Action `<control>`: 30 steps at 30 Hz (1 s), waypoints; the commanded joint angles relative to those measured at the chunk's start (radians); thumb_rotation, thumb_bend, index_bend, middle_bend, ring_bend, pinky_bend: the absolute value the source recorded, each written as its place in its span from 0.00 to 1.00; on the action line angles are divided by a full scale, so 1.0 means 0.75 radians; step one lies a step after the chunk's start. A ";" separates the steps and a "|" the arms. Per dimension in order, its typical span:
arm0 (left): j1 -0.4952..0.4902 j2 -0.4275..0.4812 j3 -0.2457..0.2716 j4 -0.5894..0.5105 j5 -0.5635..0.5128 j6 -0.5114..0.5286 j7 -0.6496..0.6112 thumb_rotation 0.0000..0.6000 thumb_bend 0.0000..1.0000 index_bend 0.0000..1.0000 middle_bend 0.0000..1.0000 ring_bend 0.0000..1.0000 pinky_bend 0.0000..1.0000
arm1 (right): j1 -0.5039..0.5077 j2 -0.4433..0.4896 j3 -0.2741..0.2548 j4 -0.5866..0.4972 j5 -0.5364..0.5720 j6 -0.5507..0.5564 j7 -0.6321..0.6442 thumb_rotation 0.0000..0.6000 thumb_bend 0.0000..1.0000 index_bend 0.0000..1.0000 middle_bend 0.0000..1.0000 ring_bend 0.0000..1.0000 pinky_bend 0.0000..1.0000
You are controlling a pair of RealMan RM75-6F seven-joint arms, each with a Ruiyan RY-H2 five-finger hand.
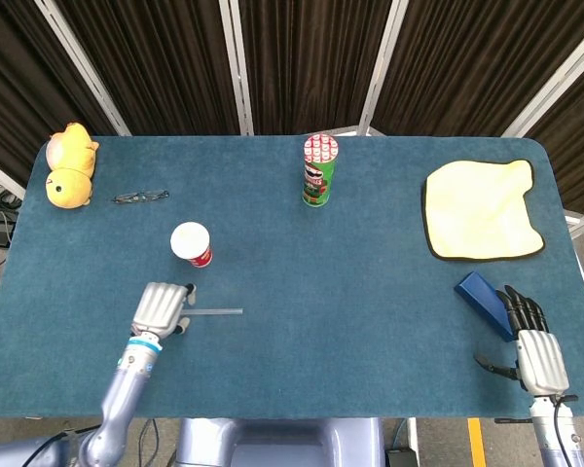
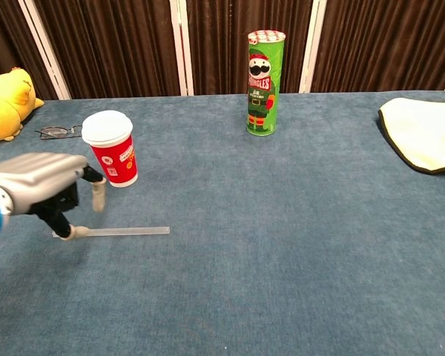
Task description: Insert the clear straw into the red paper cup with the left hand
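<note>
The clear straw (image 1: 214,312) (image 2: 122,231) lies flat on the blue table, in front of the red paper cup (image 1: 192,243) (image 2: 111,149), which stands upright with a white lid. My left hand (image 1: 163,308) (image 2: 48,194) hovers over the straw's left end, covering it in the head view. Its fingers are apart and point down, with one fingertip (image 2: 77,232) right at the straw. It holds nothing. My right hand (image 1: 535,352) rests open at the front right edge, far from both objects; the chest view does not show it.
A Pringles can (image 1: 319,172) (image 2: 264,81) stands at the back centre. A yellow cloth (image 1: 482,209) (image 2: 426,133) lies at the right, and a blue block (image 1: 482,297) sits beside my right hand. A yellow plush duck (image 1: 68,165) (image 2: 7,104) and glasses (image 1: 141,197) (image 2: 58,133) are back left.
</note>
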 commanded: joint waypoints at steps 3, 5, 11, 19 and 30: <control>-0.066 -0.088 0.002 0.063 -0.068 0.018 0.045 1.00 0.30 0.49 1.00 0.94 0.80 | -0.002 0.004 -0.003 -0.003 0.001 -0.003 0.005 1.00 0.07 0.00 0.00 0.00 0.00; -0.080 -0.112 0.005 0.085 -0.076 0.025 0.046 1.00 0.30 0.50 1.00 0.94 0.80 | -0.003 0.006 -0.003 -0.005 0.000 -0.003 0.010 1.00 0.07 0.00 0.00 0.00 0.00; -0.115 -0.161 0.016 0.136 -0.089 0.040 0.053 1.00 0.31 0.54 1.00 0.94 0.80 | -0.002 0.008 -0.005 -0.007 -0.002 -0.006 0.017 1.00 0.07 0.00 0.00 0.00 0.00; -0.142 -0.180 0.022 0.158 -0.104 0.058 0.053 1.00 0.39 0.55 1.00 0.94 0.80 | -0.002 0.010 -0.006 -0.011 -0.002 -0.009 0.020 1.00 0.07 0.00 0.00 0.00 0.00; -0.162 -0.169 0.031 0.152 -0.167 0.061 0.051 1.00 0.39 0.49 1.00 0.94 0.80 | -0.003 0.011 -0.007 -0.017 -0.003 -0.010 0.016 1.00 0.07 0.00 0.00 0.00 0.00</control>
